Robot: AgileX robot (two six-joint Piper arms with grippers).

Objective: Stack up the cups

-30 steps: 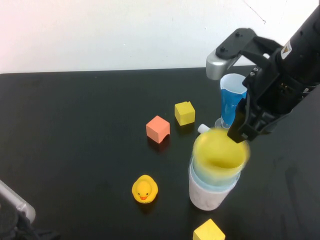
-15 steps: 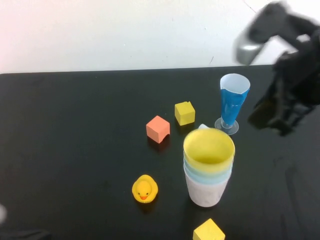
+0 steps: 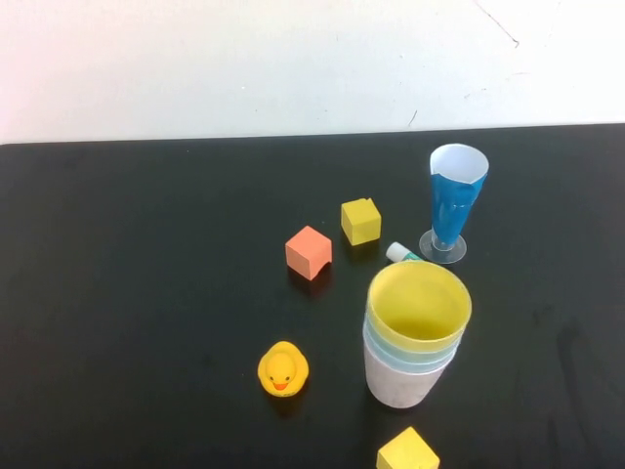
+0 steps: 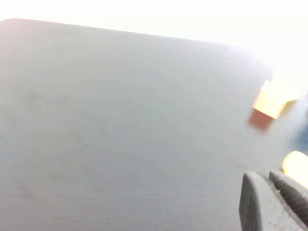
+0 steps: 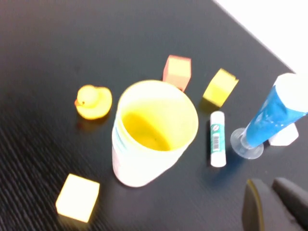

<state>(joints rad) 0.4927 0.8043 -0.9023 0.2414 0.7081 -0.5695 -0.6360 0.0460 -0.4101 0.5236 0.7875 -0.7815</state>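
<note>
Yellow cup (image 3: 418, 303) sits nested atop the cup stack (image 3: 408, 366), near the blue glass (image 3: 454, 200). Stacking looks done. Left gripper (image 4: 274, 202) and right gripper (image 5: 274, 204) both off the stack; left fingers shut, right nearly shut. Next: nothing but parking.

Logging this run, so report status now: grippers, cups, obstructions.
Left gripper off to the side, right gripper raised above the table; neither holding anything. Cups nested in one stack, yellow cup on top. Blue stemmed glass behind the stack, apart from it.

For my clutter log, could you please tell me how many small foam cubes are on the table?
4. An orange cube left of centre, a yellow cube just behind it to the right, and another yellow cube at the near edge, in front of the cup stack. A white one is partly hidden behind the blue glass.
</note>
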